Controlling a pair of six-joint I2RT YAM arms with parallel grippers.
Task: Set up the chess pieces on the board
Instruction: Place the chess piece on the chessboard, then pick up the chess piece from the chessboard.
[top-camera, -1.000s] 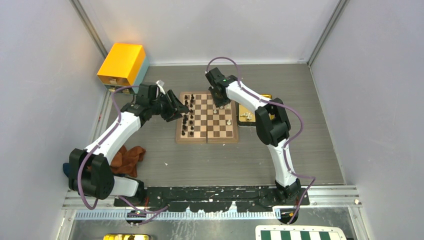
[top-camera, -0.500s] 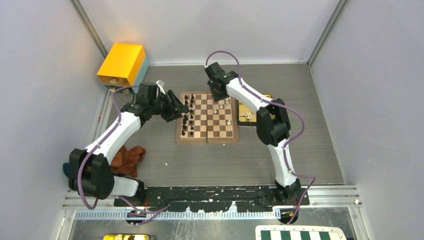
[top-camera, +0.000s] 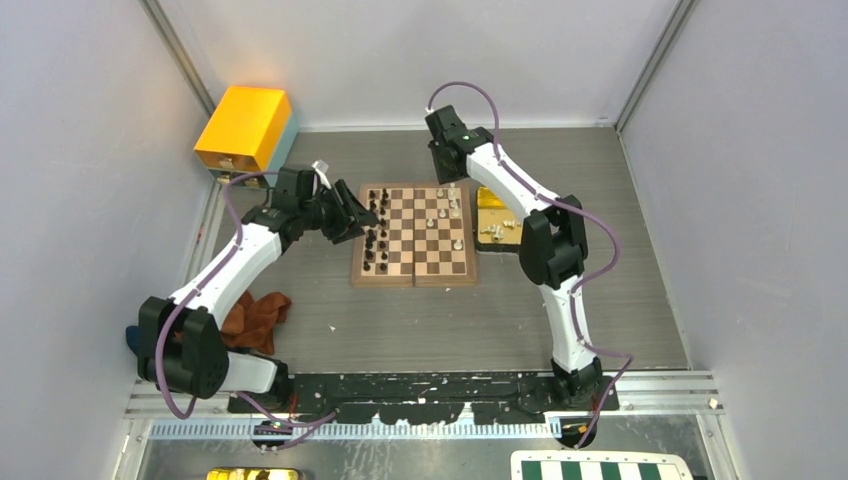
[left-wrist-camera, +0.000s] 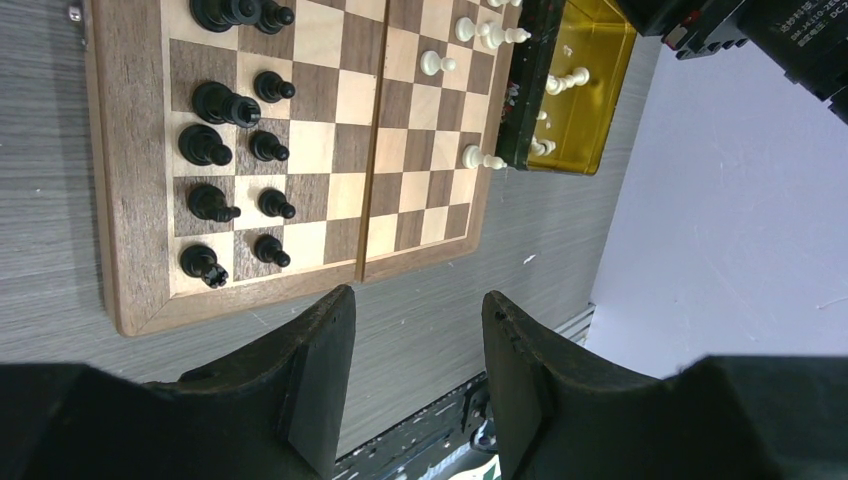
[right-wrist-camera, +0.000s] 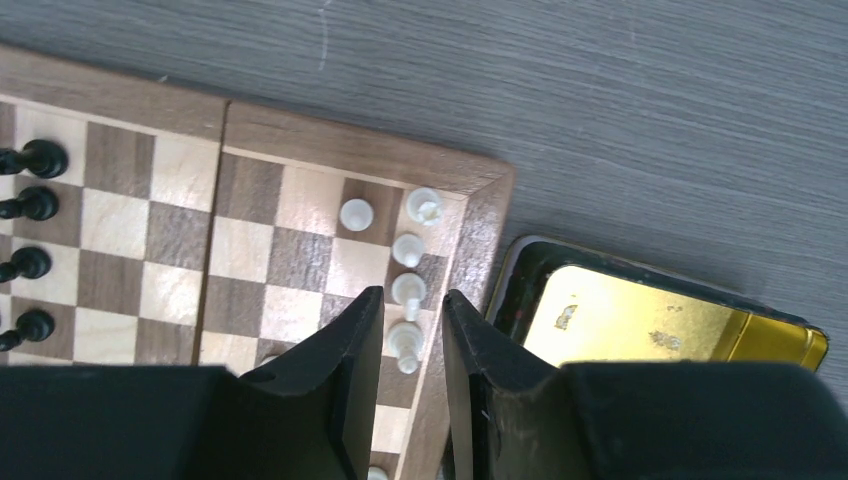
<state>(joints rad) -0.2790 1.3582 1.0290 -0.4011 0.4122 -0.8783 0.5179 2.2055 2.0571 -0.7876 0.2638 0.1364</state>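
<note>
– Chess pieces (left-wrist-camera: 205, 145): report location.
– The black pieces (top-camera: 374, 236) stand in two columns along the left side of the board (top-camera: 432, 262). A few white pieces (right-wrist-camera: 407, 249) stand at the board's far right corner, most in a short column along its right edge. More white pieces lie in the gold tray (right-wrist-camera: 640, 322), just beside the board's right edge.
– Which relation governs the next move?
– Probably the tray's bearing from the right gripper (right-wrist-camera: 411, 297). That gripper hangs over the board's far right corner. The tray lies to its right and slightly nearer, so the right arm is the nearer one. The long axis of the pieces in the tray cannot be read reliably; they seem to lie on their sides at mixed angles.
– End effector state?
– Right gripper: fingers apart by a narrow gap, nothing clamped. Left gripper (left-wrist-camera: 418, 295): fingers apart, empty.
– Arm pose?
– Right arm: stretched far, elbow raised close to the tray's near end, wrist bent down. Left arm: reaches in from the left, gripper at the board's left edge, pointing right across the black columns.
</note>
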